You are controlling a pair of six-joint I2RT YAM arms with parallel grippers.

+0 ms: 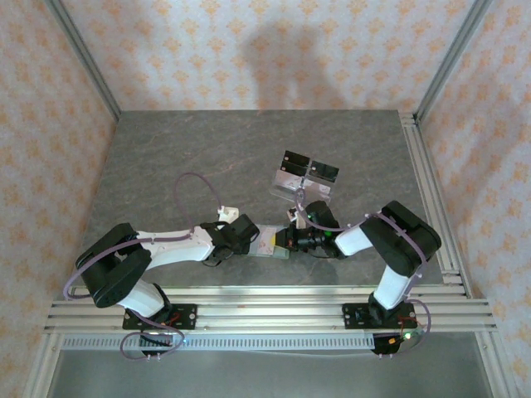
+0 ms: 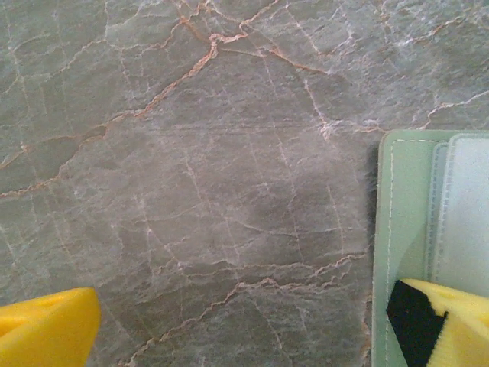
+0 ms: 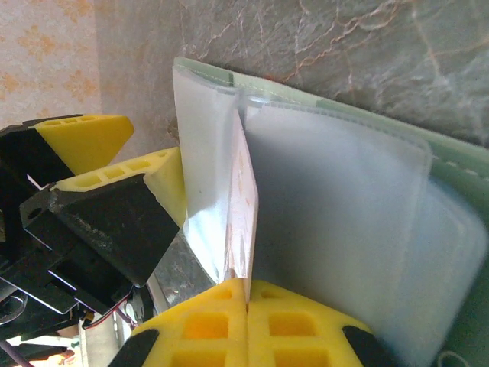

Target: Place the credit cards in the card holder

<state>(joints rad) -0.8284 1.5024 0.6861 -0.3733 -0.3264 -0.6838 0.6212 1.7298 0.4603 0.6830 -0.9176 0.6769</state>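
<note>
The credit card (image 3: 246, 214) being worked stands on edge, straight ahead of the right end effector (image 3: 246, 289). That end effector's two yellow fingers are clenched on the card's near edge. The card's far end sits among the clear pockets (image 3: 336, 206) of the card holder (image 3: 466, 180), which lies open and flat on the tabletop (image 2: 191, 153), just beyond and to the right of those fingertips. Whether the card has entered a pocket or is only leaning against a raised plastic leaf cannot be told from here.

The left end effector (image 2: 244, 325) is released, jaws spread wide. One finger rests on the holder's near corner and the other hovers over bare stone well to the side. From above, the holder (image 1: 267, 244) lies directly between the two end effectors, which nearly meet over it. A clear acrylic stand (image 1: 304, 177) stands apart, farther from both.

The step in hand looks like seating the card in its pocket. To do it well, the card should probably be kept in line with the pocket mouth and pushed along its own plane, not down into the leaf, which looks floppy enough to buckle. The left finger's weight on the corner should stop the holder sliding away under the push. The grip should be let go only once the card is deep enough to stay put.
</note>
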